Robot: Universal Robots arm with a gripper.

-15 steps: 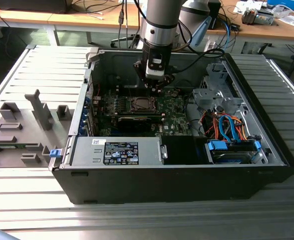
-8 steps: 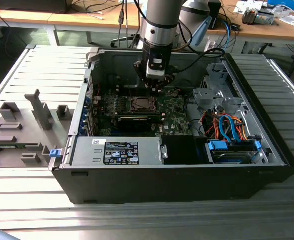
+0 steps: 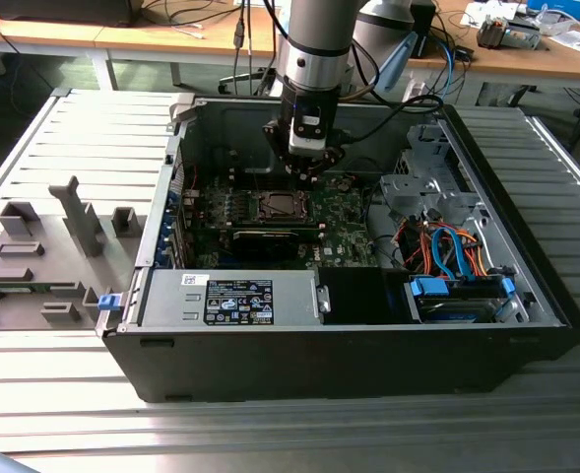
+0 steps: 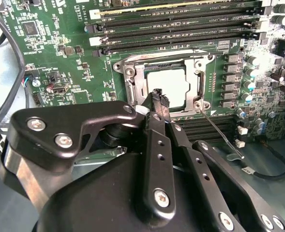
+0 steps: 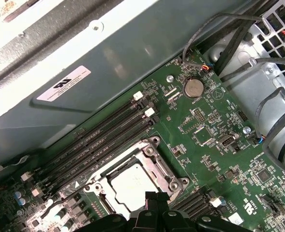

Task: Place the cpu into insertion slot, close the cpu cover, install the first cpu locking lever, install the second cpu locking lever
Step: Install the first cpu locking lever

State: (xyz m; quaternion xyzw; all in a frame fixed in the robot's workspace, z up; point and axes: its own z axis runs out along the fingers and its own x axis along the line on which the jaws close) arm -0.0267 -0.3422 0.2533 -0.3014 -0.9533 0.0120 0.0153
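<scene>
The gripper point(image 4: 157, 94) hangs over the green motherboard point(image 4: 60, 58). Its jaws look pressed together at the tips with nothing between them. Just beyond the fingertips lies the insertion slot point(image 4: 127, 72), with the cpu point(image 4: 165, 87) seated in it, its pale metal top showing through the cut-out. The cpu cover point(image 4: 140, 87) appears to lie flat around the chip, so the placing and closing look done.

To one side of the jaws, a thin wire locking lever point(image 4: 219, 130) angles away from the socket corner and does not look latched. In the first wrist view, a second thin wire point(image 5: 65, 198) on the far side of the socket also seems free.

The step in hand is therefore probably the first lever. The closed tips would serve best as a blunt pusher, meeting the wire near its free end, where leverage is greatest. The push should go down first, then sideways under the retaining hook, slowly, because a springy wire can slip off a narrow tip. The tips should stay clear of the chip's top and of the memory slots point(image 4: 176, 29) beyond the socket.
</scene>
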